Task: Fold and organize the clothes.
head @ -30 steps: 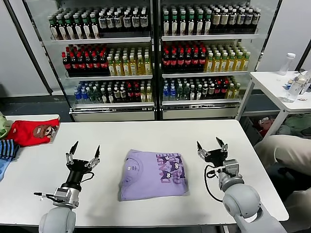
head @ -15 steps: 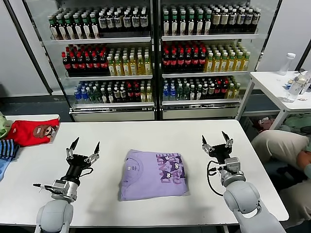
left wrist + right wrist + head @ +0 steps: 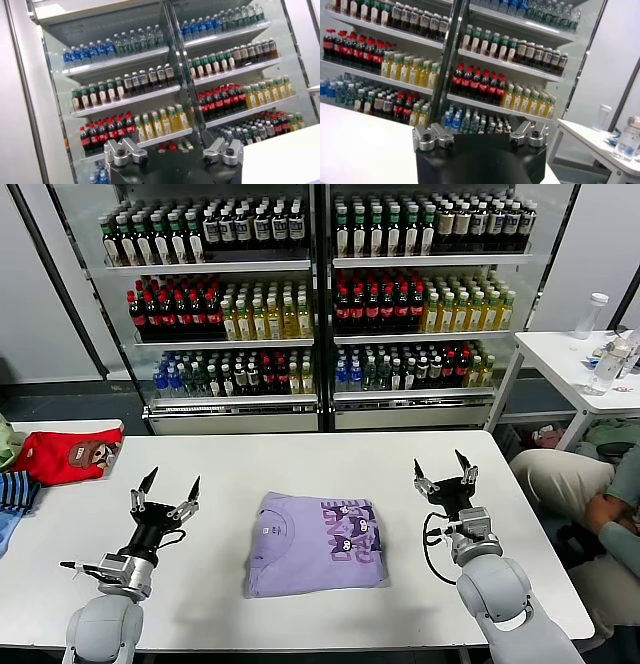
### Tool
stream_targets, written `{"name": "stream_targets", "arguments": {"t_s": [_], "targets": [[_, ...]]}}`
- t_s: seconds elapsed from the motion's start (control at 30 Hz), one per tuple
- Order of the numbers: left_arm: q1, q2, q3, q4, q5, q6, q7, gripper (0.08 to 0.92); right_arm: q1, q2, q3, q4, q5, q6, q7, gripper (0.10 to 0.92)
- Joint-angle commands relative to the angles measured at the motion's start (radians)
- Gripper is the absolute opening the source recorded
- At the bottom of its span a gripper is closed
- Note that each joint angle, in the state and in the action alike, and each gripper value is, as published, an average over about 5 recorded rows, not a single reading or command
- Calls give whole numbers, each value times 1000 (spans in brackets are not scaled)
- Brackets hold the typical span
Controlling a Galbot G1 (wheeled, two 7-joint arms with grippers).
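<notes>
The lavender-purple T-shirt [image 3: 315,542] lies folded into a neat rectangle on the middle of the white table [image 3: 300,459], its dark purple cartoon print and neck label facing up. My left gripper [image 3: 166,481] is open and empty, raised above the table to the left of the shirt, fingers pointing level toward the coolers. My right gripper [image 3: 440,469] is open and empty, raised to the right of the shirt, fingers pointing level toward the coolers. Neither touches the shirt. Both wrist views face the drink coolers and do not show the shirt.
A red garment with a brown cartoon face [image 3: 68,455] and a blue striped cloth [image 3: 14,494] lie at the table's far left. Glass-door coolers full of bottles [image 3: 320,294] stand behind the table. A person [image 3: 590,504] sits at the right, beside a small white side table [image 3: 590,369].
Both grippers have drifted slightly outward and back from the shirt, staying open. The shirt has not moved. The person at the right has shifted.
</notes>
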Motion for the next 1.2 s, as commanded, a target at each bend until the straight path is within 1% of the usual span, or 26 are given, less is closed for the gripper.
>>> {"name": "stream_targets", "arguments": {"t_s": [0.03, 0.47, 1.2], "targets": [[-1, 6, -1, 1, -14, 4, 2, 823, 0, 1, 3, 3, -17, -11, -6, 823], [13, 3, -9, 5, -18, -4, 1, 823, 26, 4, -4, -35, -26, 3, -17, 823], [-18, -5, -5, 38, -8, -22, 13, 823, 55, -1, 7, -54, -24, 3, -18, 823]]}}
